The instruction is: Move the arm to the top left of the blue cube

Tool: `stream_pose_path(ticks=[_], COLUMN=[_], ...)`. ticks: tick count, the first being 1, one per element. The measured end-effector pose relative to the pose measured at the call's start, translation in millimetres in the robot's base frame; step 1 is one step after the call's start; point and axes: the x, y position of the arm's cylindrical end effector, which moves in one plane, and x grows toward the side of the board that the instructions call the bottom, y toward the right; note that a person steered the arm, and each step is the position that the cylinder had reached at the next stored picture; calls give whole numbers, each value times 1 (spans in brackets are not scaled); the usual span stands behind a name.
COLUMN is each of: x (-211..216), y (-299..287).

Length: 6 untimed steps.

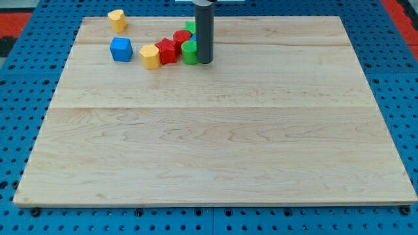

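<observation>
The blue cube [121,49] sits near the board's top left. My tip [205,62] stands well to the cube's right, touching the right side of a green cylinder [189,53]. Between cube and tip lie a yellow block [150,57], a red block [167,51] and another red block [181,38]. A second green block [190,27] and a bit of blue show behind the rod at the top. A yellow block [117,20] lies above the blue cube near the top edge.
The wooden board [215,143] rests on a blue perforated table [13,130]. Red patches show at the view's top corners.
</observation>
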Motion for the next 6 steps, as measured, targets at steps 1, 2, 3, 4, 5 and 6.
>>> stream_pose_path(ticks=[1, 2, 3, 4, 5, 6], x=[13, 48, 65, 44, -14, -53], y=[0, -32, -124, -220, -225, -234])
